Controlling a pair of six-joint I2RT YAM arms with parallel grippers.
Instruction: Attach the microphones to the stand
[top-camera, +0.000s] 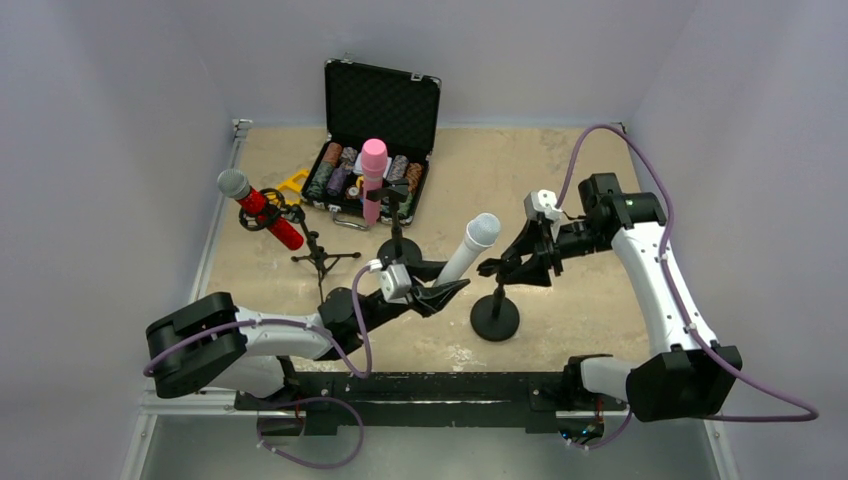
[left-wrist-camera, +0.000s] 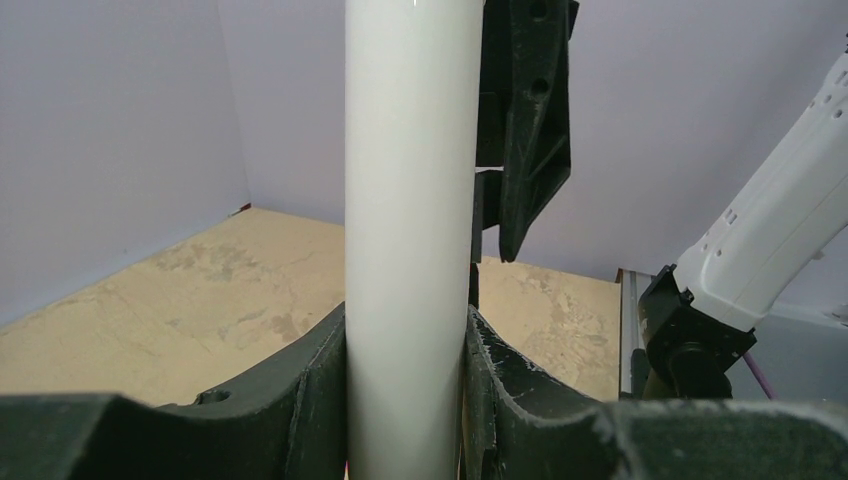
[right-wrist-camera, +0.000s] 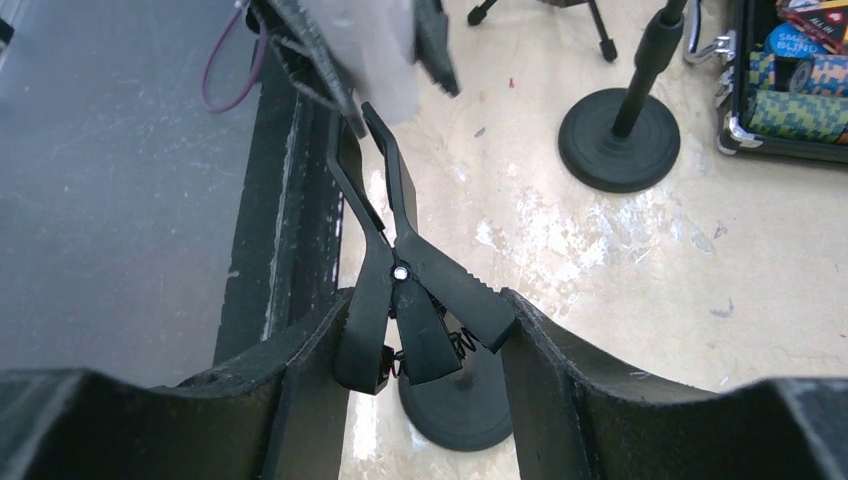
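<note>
My left gripper (top-camera: 446, 291) is shut on the white microphone (top-camera: 468, 248), which tilts up to the right; its white body (left-wrist-camera: 408, 230) fills the gap between my fingers. My right gripper (top-camera: 506, 266) is shut on the handles of the black spring clip (right-wrist-camera: 420, 310) of the near round-base stand (top-camera: 494, 318). The clip (left-wrist-camera: 525, 120) hangs just right of the microphone body, apart from it. The red microphone (top-camera: 258, 205) sits clipped on a tripod stand (top-camera: 322, 257). The pink microphone (top-camera: 373, 175) stands on a second round-base stand (top-camera: 398, 246).
An open black case (top-camera: 382, 100) with poker chips lies at the back, behind the pink microphone; its corner shows in the right wrist view (right-wrist-camera: 790, 95). The second stand's base (right-wrist-camera: 618, 140) is beyond the clip. Purple walls close in both sides.
</note>
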